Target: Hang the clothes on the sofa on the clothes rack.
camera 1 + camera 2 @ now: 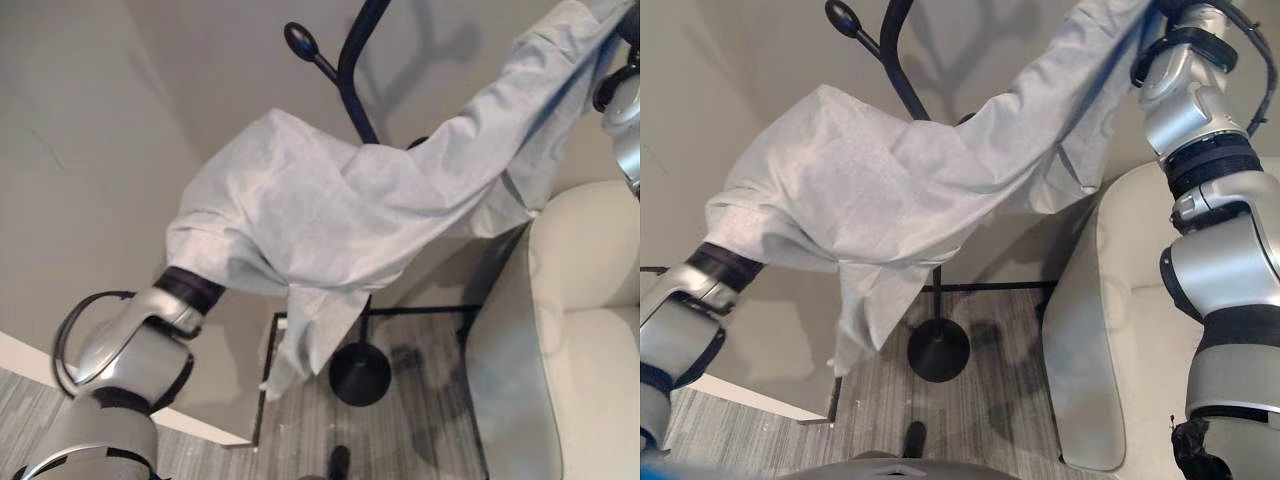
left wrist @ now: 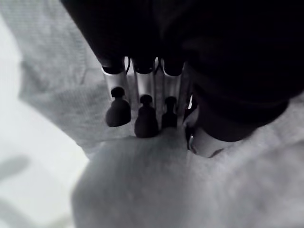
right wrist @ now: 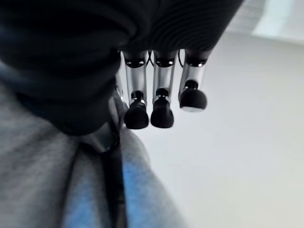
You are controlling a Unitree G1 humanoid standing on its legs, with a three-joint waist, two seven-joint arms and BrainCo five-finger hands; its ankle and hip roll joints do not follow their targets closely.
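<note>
Grey wood-look floor [image 1: 420,430] and plain pale walls surround the scene. Nearest, the left hand [image 2: 142,114] has its fingers [image 2: 146,124] curled into the light grey garment [image 1: 330,220], gripping it. That cloth stretches past them across the black clothes rack [image 1: 350,70] to the raised right hand [image 3: 156,109], whose curled fingers pinch its far end above the cream sofa [image 1: 590,330].

The garment [image 1: 330,215] hangs spread in the air between the two raised arms, in front of the clothes rack [image 1: 350,75], whose pole and hook rise behind and above it. The rack's round base [image 1: 360,373] stands on the floor [image 1: 420,430] below the garment, by the wall. The sofa [image 1: 585,330] sits to the right of the rack.
</note>
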